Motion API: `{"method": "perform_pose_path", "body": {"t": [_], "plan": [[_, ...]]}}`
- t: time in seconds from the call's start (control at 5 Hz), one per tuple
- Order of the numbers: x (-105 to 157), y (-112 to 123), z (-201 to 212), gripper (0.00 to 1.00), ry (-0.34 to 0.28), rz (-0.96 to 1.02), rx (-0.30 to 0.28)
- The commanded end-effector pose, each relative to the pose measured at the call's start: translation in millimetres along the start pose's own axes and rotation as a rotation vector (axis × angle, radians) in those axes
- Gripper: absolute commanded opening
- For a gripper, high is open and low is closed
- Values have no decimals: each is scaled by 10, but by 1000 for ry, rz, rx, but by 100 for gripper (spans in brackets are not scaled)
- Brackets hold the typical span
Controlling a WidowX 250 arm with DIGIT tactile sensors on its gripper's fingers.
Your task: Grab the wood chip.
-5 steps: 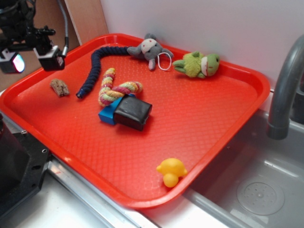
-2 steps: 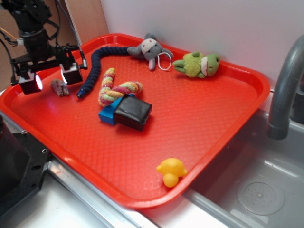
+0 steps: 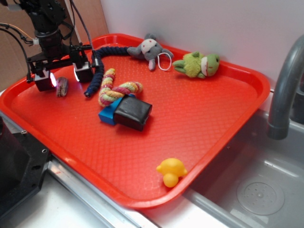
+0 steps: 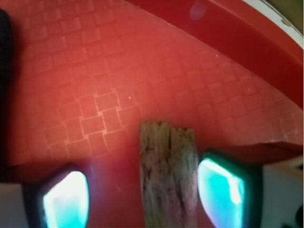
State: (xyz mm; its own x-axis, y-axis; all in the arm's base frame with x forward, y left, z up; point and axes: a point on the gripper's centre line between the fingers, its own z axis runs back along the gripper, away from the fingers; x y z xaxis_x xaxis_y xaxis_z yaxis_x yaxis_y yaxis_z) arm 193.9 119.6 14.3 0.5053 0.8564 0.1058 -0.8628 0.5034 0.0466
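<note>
While its two lit fingers stand spread wide apart over the far left corner of the red tray (image 3: 209,142), the gripper (image 3: 62,77) straddles the wood chip (image 3: 62,86), which lies flat on the tray floor directly between the fingertips and under the gripper; the wrist view shows the wood chip (image 4: 167,173) as a rough, grey-brown sliver running up from the bottom edge, closer to the right-hand pad (image 4: 222,194) than to the left-hand one (image 4: 66,199), with a wide strip of red showing on the left side only, so the right-hand pad appears to touch it; whether the fingertips rest on the tray surface cannot be told. Just to the right of the gripper, in the exterior view, a dark blue braided rope (image 3: 99,66) curves toward the back rim; beyond it lie a multicoloured rope (image 3: 114,89), a black and blue block (image 3: 127,113), a grey plush toy (image 3: 150,50) and a green plush frog (image 3: 199,64); a yellow toy (image 3: 171,172) sits well apart, near the front rim.
</note>
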Motion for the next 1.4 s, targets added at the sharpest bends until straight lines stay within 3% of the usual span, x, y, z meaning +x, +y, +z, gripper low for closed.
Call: {"method": "perform_pose_path", "body": {"t": [0.0, 0.2, 0.4, 0.6, 0.8, 1.0, 1.2], "plan": [[-297, 200, 277, 0, -18, -201, -79], [-390, 235, 525, 0, -25, -445, -151], [-501, 150, 828, 0, -38, -687, -238], [-618, -16, 1133, 0, -30, -933, -288], [-769, -152, 1364, 0, -99, -1041, -244], [-868, -284, 1462, 0, -38, -1117, -319], [-901, -280, 1618, 0, -3, -1168, -357]]}}
